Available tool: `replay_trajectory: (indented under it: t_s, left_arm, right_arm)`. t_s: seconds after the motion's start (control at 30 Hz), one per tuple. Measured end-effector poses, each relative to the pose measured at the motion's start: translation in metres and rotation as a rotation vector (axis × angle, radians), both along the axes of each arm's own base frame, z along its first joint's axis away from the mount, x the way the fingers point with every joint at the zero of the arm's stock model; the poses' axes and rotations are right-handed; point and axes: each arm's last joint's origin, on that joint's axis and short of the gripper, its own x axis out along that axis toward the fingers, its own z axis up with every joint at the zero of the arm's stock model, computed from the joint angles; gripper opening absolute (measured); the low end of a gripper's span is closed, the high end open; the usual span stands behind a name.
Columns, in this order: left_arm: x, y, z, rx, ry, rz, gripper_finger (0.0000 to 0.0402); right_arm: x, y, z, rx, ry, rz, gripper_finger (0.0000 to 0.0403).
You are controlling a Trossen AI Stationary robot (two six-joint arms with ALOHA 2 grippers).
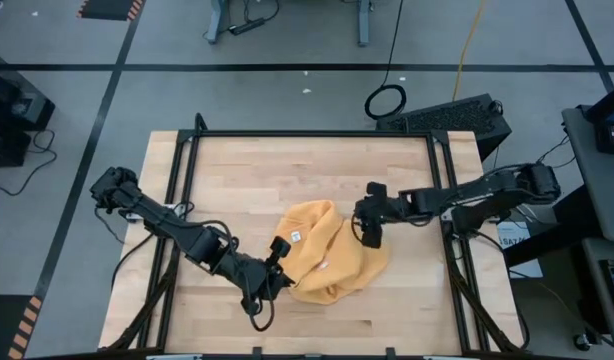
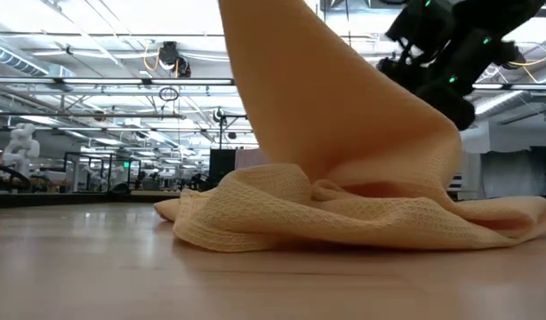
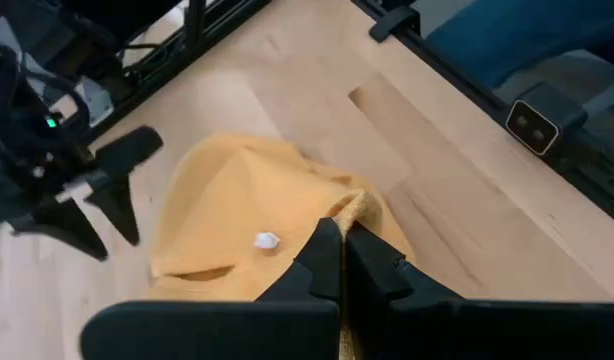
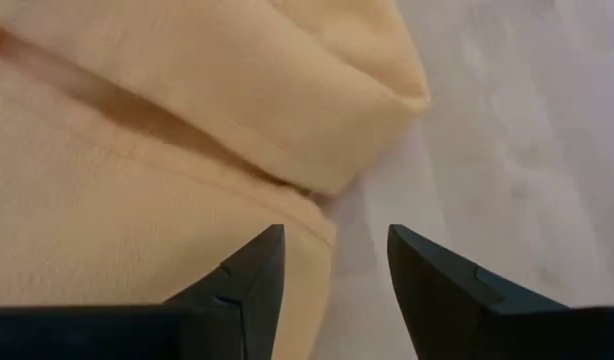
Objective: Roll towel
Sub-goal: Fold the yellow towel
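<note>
Lying crumpled on the pale wooden bench [image 1: 237,165] amid grey flooring, the towel [image 1: 327,262] is pinched by the closed left hand [image 1: 280,278]; the right hand [image 1: 370,236] hovers half-open, empty.

Even, bright overhead light; ceiling lamps [image 2: 122,84] glare in the low view; the towel [image 4: 137,150] is blurred close-up.

You have one towel [image 1: 322,262] bearing two white tags [image 1: 296,236], two arms, each with one end effector — left [image 1: 279,262], right [image 1: 370,234] — on one wooden counter [image 1: 287,165].
</note>
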Motion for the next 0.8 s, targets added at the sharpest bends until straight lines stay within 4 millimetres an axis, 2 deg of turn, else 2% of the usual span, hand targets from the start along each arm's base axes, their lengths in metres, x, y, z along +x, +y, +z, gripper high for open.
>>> replay_trajectory:
  t_s: [0.17,0.3,0.37,0.5,0.6,0.7,0.8]
  left_arm:
    - [0.000,0.001,0.000,-0.006,0.002,0.021,0.0000]
    - [0.000,0.002,-0.001,-0.001,0.010,0.023,0.0000]
    - [0.000,0.002,-0.001,0.000,0.009,0.024,0.0000]
    - [0.000,0.003,-0.001,0.020,0.001,0.048,0.0000]
    - [0.000,0.005,-0.001,0.056,-0.014,0.091,0.0000]
    - [0.001,0.008,0.000,0.131,-0.057,0.185,0.0000]
    - [0.002,0.015,0.003,0.286,-0.147,0.376,0.0000]
  right_arm:
    - [0.005,-0.007,-0.025,0.087,-0.002,0.055,0.0172]
    - [0.008,-0.009,-0.044,0.061,0.075,0.090,0.0150]
    - [0.010,-0.009,-0.050,0.046,0.093,0.109,0.0119]
    - [0.011,-0.009,-0.051,0.026,0.099,0.133,0.0021]
    - [0.006,-0.011,-0.038,-0.027,0.110,0.110,0.0009]
    - [0.003,-0.014,-0.008,-0.119,0.076,0.066,0.0002]
    - [-0.005,-0.015,0.028,-0.238,0.044,0.000,0.0002]
